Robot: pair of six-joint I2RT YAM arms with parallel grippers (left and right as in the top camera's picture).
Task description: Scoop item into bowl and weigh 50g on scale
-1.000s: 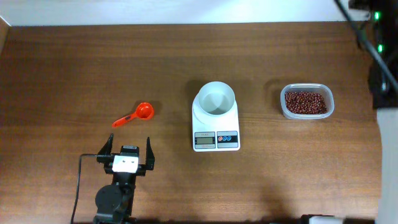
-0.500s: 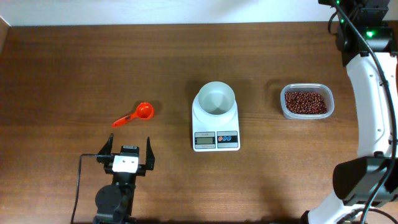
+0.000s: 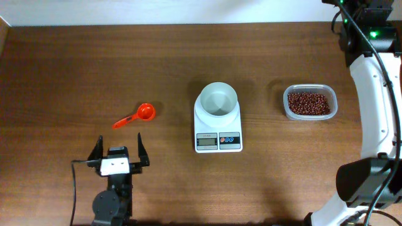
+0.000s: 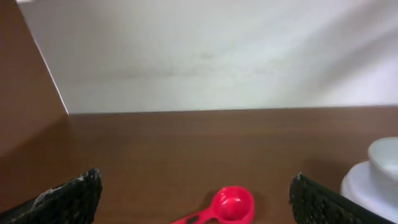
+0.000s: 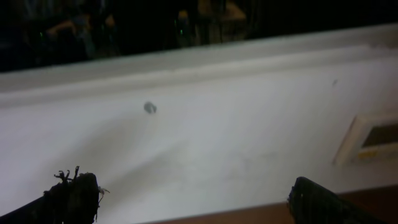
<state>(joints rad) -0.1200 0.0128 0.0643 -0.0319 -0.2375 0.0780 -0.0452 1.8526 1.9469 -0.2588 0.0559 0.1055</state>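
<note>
The left jaws are spread wide and hold nothing, well above the near left part of the worktop (image 3: 75, 69). Just beyond them, toward the far side, lies the orange-red scoop (image 3: 137, 115), its cup to the right and its handle pointing left. The left wrist view shows it between the two spread tips.

The right jaws are also parted and empty, facing a white wall (image 5: 205, 130). From overhead the right arm (image 3: 370, 81) shows, along the right edge.

The scale (image 3: 218, 129) sits mid-worktop, its display toward the near edge. The bowl (image 3: 218, 99) stands on it, its pale inside showing. The beans (image 3: 308, 103) lie in a clear tub (image 3: 309, 86) to the right, apart from the scale.
</note>
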